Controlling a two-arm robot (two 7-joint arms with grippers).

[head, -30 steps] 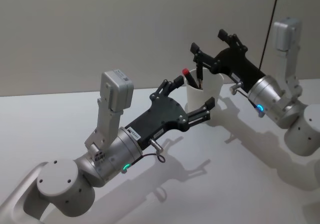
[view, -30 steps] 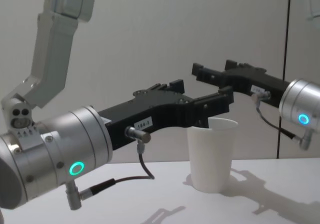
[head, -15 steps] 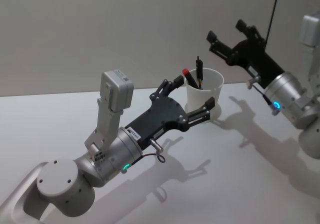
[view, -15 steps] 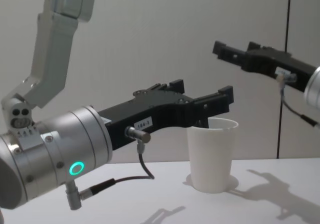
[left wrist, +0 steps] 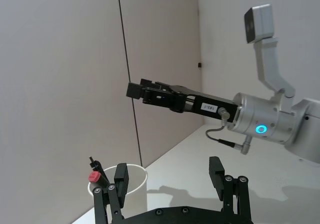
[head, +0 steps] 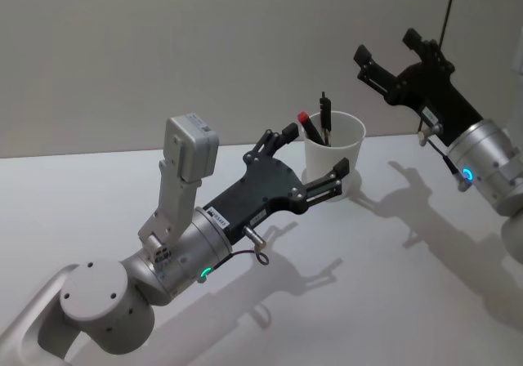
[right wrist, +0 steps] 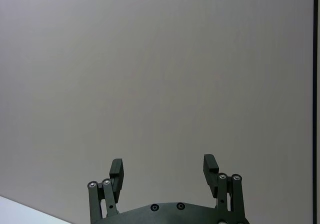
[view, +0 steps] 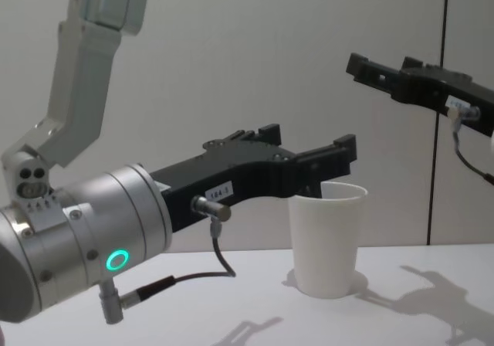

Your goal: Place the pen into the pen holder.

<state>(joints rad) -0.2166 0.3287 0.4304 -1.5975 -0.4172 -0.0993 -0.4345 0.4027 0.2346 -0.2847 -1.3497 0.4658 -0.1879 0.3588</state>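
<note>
The cup (head: pixel 334 147) is standing upright on the white table (head: pixel 392 284), near the wall. Inside it, the pen (head: pixel 325 119), dark and slim, is leaning against the rim beside a red-capped marker (head: pixel 310 127), both tips sticking out above the rim. The left gripper (head: pixel 315 160) is hovering just beside the cup on its near side, fingers spread wide and holding nothing; the left wrist view is showing one finger (left wrist: pixel 120 178) in front of the cup wall. The right gripper (head: pixel 391 46) is hanging in the air above and to the right of the cup, well apart from it, fingers likewise spread and empty.
</note>
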